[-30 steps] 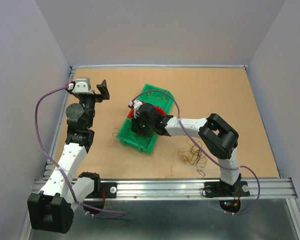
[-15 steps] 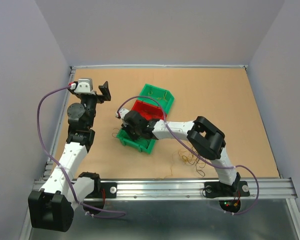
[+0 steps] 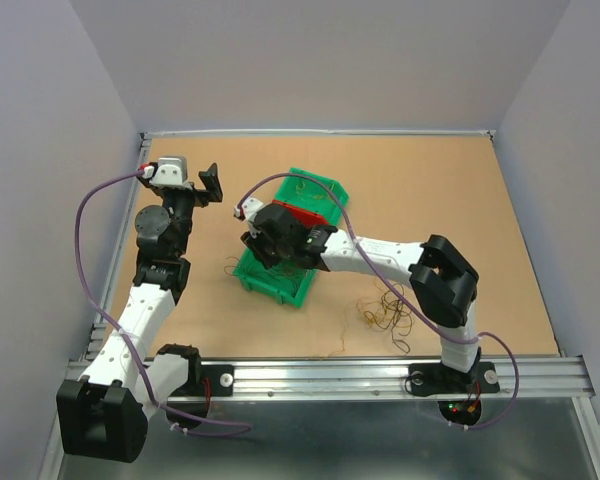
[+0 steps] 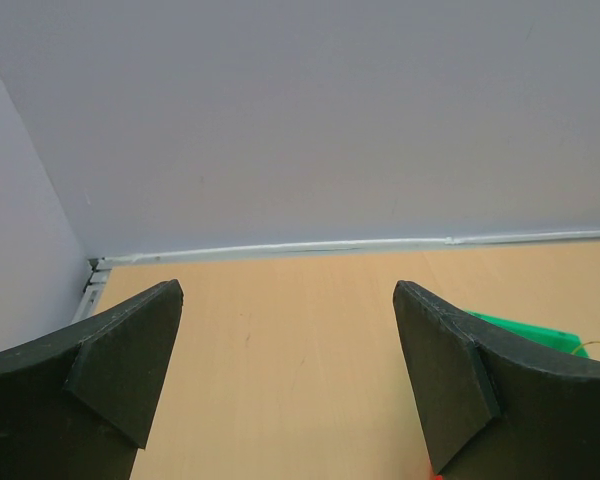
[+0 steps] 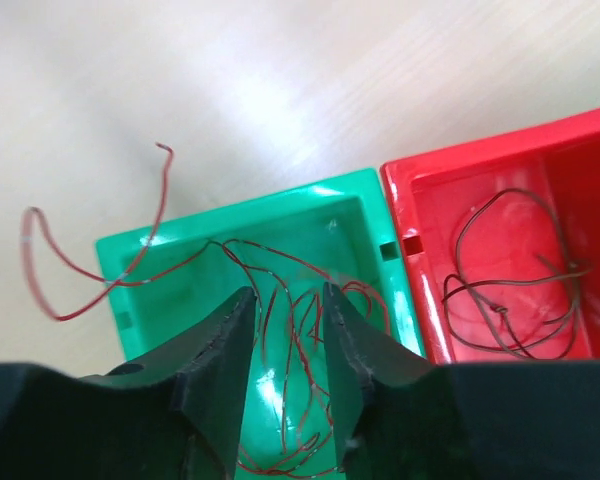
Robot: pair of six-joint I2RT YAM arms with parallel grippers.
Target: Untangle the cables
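Red wire (image 5: 164, 180) lies in loose loops on the floor of the green bin (image 5: 240, 208), one tail draped over its rim onto the table (image 3: 460, 200). A dark wire (image 5: 502, 312) sits coiled in the red bin (image 5: 430, 200), which touches the green bin's side. More thin strands (image 3: 385, 310) lie tangled well apart from the green bin, toward the right arm's base. The right gripper (image 5: 285, 295) hangs just above the green bin, jaws a little apart and nothing pinched (red loops show through the gap). The left gripper (image 4: 288, 300) hovers off the green bin's left side, spread wide and empty. The step in hand looks like sorting a freed strand into its bin; next calls for going to the tangle and singling out one strand
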